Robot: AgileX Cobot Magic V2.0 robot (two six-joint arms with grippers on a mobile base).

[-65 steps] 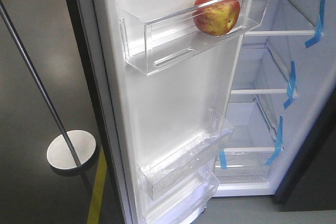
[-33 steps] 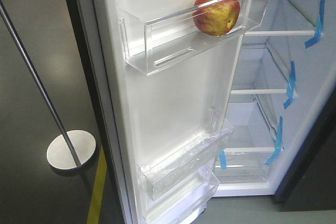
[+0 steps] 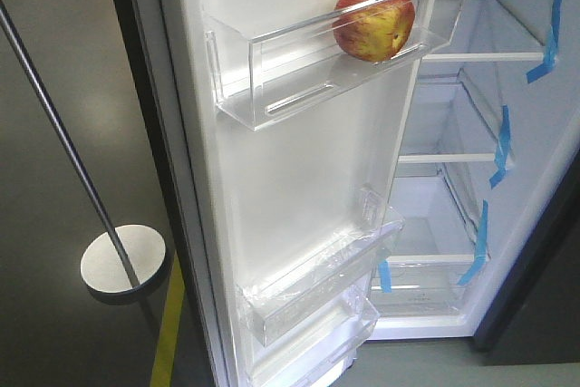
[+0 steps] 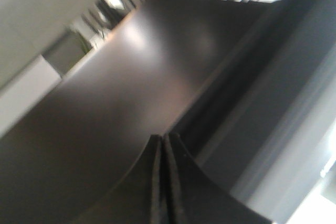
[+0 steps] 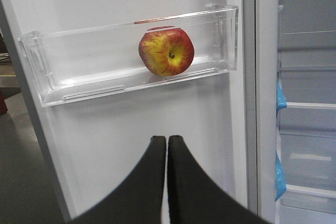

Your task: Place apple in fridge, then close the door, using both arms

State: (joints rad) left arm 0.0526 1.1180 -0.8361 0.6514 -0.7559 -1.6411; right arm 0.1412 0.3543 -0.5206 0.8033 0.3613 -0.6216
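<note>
Exterior front-facing view: the door (image 3: 299, 178) stands open, its white lining toward the camera. The apple (image 3: 373, 23) rests in the upper clear door bin (image 3: 272, 79), at the end nearest the fridge (image 3: 435, 215) interior. Blue tape strips (image 3: 501, 147) sit at the shelf ends. A grey pole (image 3: 63, 142) on a round base (image 3: 122, 260) stands left of the door.

Right wrist view: the right gripper (image 5: 167, 145), fingers pressed together and empty, points at the lining below the bin.

Left wrist view (blurred): the left gripper (image 4: 164, 145), fingers together, faces a dark glossy panel.

Front and right-wrist cameras both face the door (image 3: 299, 178).
</note>
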